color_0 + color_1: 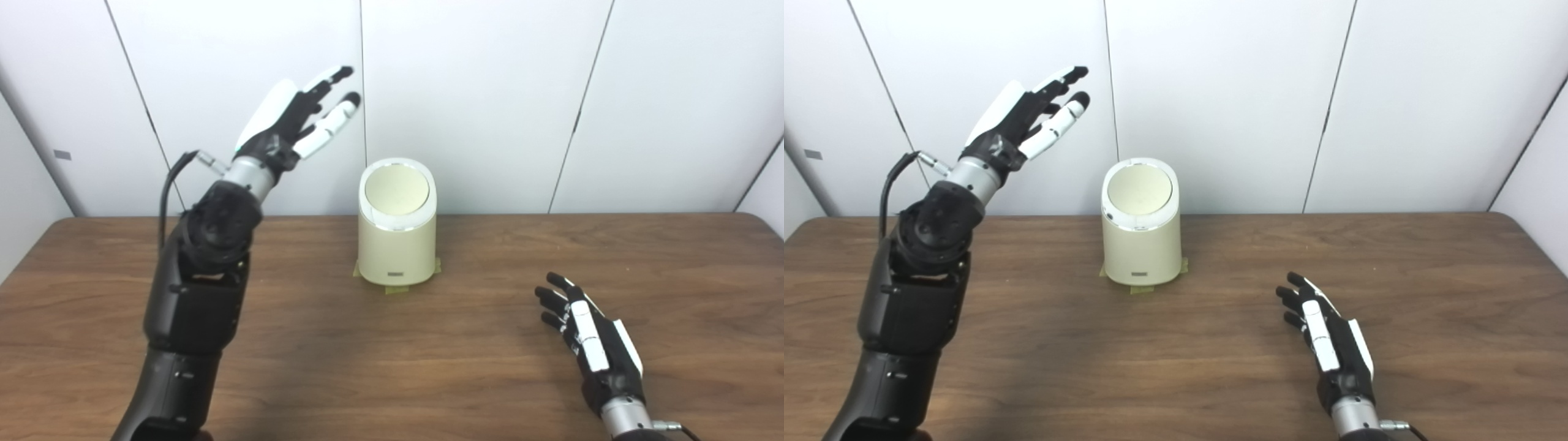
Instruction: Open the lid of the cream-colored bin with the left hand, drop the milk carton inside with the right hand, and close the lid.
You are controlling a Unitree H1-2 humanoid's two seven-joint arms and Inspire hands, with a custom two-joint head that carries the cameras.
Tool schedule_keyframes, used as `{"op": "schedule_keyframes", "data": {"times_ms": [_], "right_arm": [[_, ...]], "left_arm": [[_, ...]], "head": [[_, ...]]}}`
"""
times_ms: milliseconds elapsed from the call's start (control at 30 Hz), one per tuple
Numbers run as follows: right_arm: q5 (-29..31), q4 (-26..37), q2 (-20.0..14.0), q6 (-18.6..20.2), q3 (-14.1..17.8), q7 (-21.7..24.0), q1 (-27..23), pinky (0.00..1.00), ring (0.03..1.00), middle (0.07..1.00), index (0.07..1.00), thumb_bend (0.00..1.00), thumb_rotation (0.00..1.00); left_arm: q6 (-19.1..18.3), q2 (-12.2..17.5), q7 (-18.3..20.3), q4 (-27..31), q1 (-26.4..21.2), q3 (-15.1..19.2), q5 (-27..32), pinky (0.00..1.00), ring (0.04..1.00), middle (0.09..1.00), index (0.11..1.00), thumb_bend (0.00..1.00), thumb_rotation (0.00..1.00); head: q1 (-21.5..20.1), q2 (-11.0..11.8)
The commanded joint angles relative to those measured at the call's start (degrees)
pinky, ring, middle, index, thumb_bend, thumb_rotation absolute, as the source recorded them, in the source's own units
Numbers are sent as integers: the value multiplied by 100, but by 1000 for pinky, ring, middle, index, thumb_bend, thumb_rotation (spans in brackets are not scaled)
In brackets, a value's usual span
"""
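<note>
The cream-colored bin point(397, 245) stands upright at the back middle of the wooden table point(392, 367), its round lid point(397, 189) down and shut. My left hand point(294, 119) is raised high, up and to the left of the bin, fingers spread, open and holding nothing. My right hand point(585, 334) rests low over the table at the front right, fingers extended, open and empty. No milk carton shows in either view.
Strips of tape point(397, 289) stick out under the bin's base. White wall panels point(490, 92) rise right behind the table's far edge. A cable point(168, 184) loops off my left wrist.
</note>
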State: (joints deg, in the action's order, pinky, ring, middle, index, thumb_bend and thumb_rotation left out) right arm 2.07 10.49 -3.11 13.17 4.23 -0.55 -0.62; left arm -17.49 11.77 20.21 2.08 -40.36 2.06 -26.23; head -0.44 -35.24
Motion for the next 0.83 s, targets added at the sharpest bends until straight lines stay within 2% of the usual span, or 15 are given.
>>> {"op": "schedule_keyframes", "data": {"times_ms": [0, 67, 200, 267, 333, 433, 633, 700, 800], "right_arm": [[145, 280, 52, -37, 0, 48, -174, 806, 847, 792, 835, 623, 880], [220, 350, 90, 17, -7, 54, -180, 797, 841, 794, 832, 628, 865], [317, 536, 163, 109, -82, 76, -197, 749, 835, 812, 828, 635, 826], [287, 568, 162, 113, -150, 102, -235, 746, 845, 832, 838, 649, 825], [207, 554, 139, 123, -227, 113, -321, 767, 855, 848, 852, 673, 840], [67, 543, 104, 128, -319, 106, -527, 784, 863, 863, 865, 672, 865], [164, 525, 152, 180, -243, 56, -741, 805, 895, 893, 891, 675, 849], [145, 562, 165, 187, -231, 29, -740, 802, 894, 898, 894, 672, 809], [139, 615, 183, 188, -212, 10, -697, 813, 891, 905, 903, 606, 618]], "left_arm": [[35, -23, -292, 246, -1, 225, 434, 910, 955, 957, 955, 411, 945], [106, -97, -442, 289, 268, 388, 757, 895, 950, 951, 954, 429, 927], [66, -308, -676, 511, 852, 751, 1540, 919, 949, 957, 969, 394, 905], [54, -368, -746, 648, 1170, 840, 1789, 947, 959, 962, 979, 409, 961], [-59, -412, -840, 849, 1491, 853, 1906, 965, 961, 962, 985, 435, 992], [-12, -495, -956, 1150, 2077, 823, 2077, 955, 964, 967, 986, 428, 1000], [-32, -635, -1066, 1562, 2821, 765, 2503, 965, 976, 978, 984, 432, 1000], [-38, -675, -1075, 1670, 3020, 762, 2673, 984, 984, 990, 994, 441, 1000], [34, -727, -1203, 1696, 3237, 730, 2755, 978, 977, 991, 994, 451, 1000]], "head": [[-21, -21], [-23, -45], [16, -62], [9, -59], [-11, -63], [3, -60], [3, -68], [1, -69], [-2, -73]]}}
